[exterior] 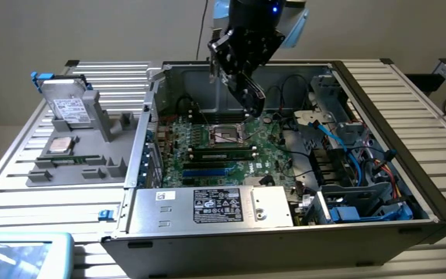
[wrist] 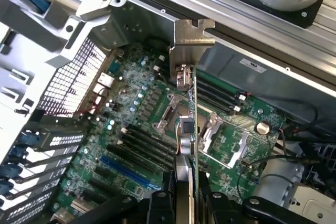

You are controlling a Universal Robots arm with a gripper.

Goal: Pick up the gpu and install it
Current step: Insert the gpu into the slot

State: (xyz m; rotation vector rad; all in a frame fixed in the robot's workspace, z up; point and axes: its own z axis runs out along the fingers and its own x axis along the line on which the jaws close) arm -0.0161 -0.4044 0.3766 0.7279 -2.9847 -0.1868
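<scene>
My gripper (wrist: 186, 208) has its two black fingers (wrist: 157, 205) closed narrowly on a thin, flat gpu card (wrist: 187, 129), green and dark, seen edge-on. The card's long axis runs straight out from the fingers and ends in a bent silver metal bracket (wrist: 192, 35) at the far tip. Beyond the tip lies the green motherboard (wrist: 126, 129), inside an open grey metal computer case (exterior: 285, 247). The card hangs over the board, near its square processor socket (wrist: 223, 137). Farther off, a silver power supply box (exterior: 269, 206) carries a black-and-white label (exterior: 216, 205); I cannot read its writing.
</scene>
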